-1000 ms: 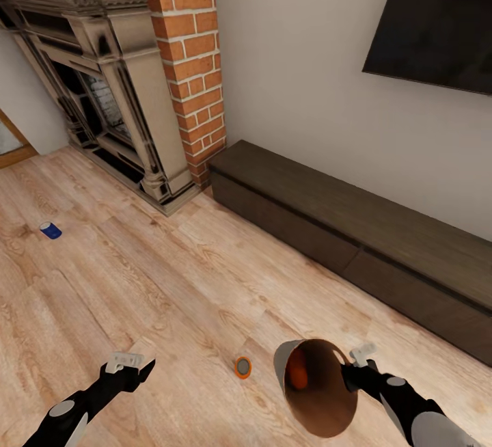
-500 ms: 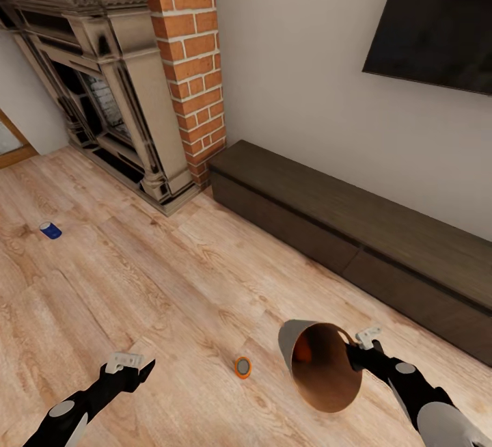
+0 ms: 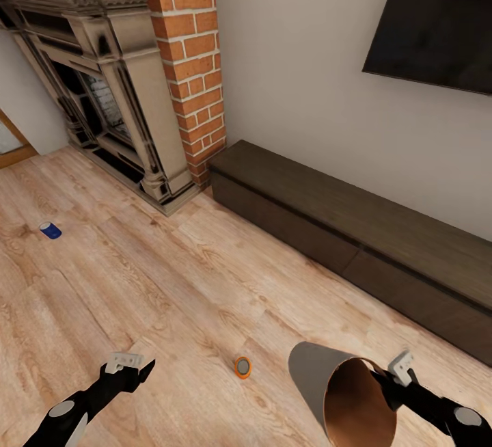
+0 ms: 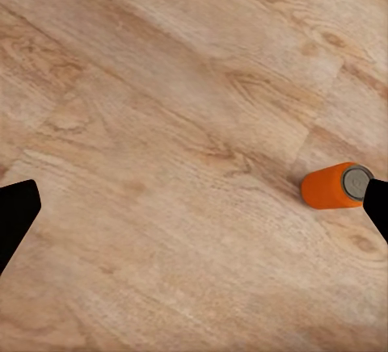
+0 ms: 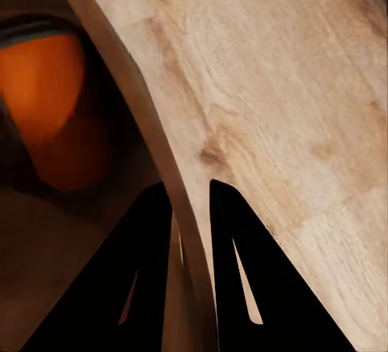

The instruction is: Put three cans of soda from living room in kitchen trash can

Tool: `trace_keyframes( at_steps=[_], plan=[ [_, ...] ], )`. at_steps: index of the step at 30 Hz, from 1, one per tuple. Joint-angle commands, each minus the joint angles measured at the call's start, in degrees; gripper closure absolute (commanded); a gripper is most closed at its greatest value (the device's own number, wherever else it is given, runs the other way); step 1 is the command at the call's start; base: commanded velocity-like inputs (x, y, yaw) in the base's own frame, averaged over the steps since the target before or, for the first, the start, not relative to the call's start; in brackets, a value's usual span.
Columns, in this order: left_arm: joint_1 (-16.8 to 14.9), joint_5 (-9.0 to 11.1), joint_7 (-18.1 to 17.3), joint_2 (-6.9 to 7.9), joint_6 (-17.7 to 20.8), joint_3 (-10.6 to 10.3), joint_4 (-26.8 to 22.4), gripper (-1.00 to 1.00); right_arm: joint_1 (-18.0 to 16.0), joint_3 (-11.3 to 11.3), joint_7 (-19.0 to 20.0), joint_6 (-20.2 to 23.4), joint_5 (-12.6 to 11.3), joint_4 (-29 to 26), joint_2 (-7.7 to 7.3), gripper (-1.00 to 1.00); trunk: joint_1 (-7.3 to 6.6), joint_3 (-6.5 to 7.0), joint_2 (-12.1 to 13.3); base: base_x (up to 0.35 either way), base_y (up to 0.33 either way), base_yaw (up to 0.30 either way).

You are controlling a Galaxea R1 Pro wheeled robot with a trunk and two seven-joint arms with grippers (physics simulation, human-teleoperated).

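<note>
Nearest, right gripper (image 3: 395, 380) with jaws clamped on the rim of the grey trash can (image 3: 321, 375), tilted, coppery mouth facing the camera, an orange soda can inside (image 5: 48, 118). Left gripper (image 3: 130, 365) low over the wood floor (image 3: 171, 283), jaws spread wide and empty, with a second orange can (image 3: 242, 367) standing between the arms. Farther off, a dark blue can (image 3: 50, 230) on the floor before the fireplace (image 3: 102, 91); beyond, long dark cabinet (image 3: 355, 242) beneath the wall TV (image 3: 437, 23).
</note>
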Motion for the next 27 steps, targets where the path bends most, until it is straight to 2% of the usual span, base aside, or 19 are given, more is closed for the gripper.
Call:
trace_keyframes(
  at_steps=[1, 5, 13, 14, 19, 27],
  plan=[
    [-0.01, 0.0, 0.01, 0.0, -0.01, -0.01, 0.01, -1.0, 0.59, -0.23, 0.64, -0.73, -0.92, -0.11, -0.07, 1.0, 0.0, 0.01, 0.0, 0.0, 0.0, 0.0],
    [-0.01, 0.04, -0.02, 0.0, -0.04, 0.07, -0.04, -1.0, 2.69, -0.37, 0.4, -5.0, -1.24, 0.18, -0.26, 1.0, 0.0, 0.01, 0.0, 0.0, 0.0, 0.0],
    [-0.01, 0.17, -0.12, 0.0, -0.01, 0.08, -0.07, -1.0, 3.43, -0.89, -0.19, -7.06, -1.65, 0.73, -0.29, 1.0, 0.0, 0.01, 0.0, 0.0, 0.0, 0.0],
    [-0.01, 0.17, -0.12, 0.0, -0.01, 0.08, -0.07, -1.0, 3.44, -1.24, -0.2, -7.08, -1.65, 0.74, -0.29, 1.0, 0.0, 0.01, 0.0, 0.0, 0.0, 0.0],
    [-0.01, 0.17, -0.12, 0.0, -0.01, 0.1, -0.07, -1.0, 3.46, -6.29, -0.1, -7.03, -1.61, 0.68, -0.18, 1.0, 0.0, 0.01, 0.0, 0.0, 0.0, 0.0],
    [-0.02, 0.08, -0.12, 0.0, 0.13, 0.14, -0.07, -1.0, 3.47, -8.64, -0.04, -6.7, -1.65, 0.62, 0.04, 1.0, 0.0, 0.01, 0.0, 0.0, 0.032, 0.0]
  ],
)
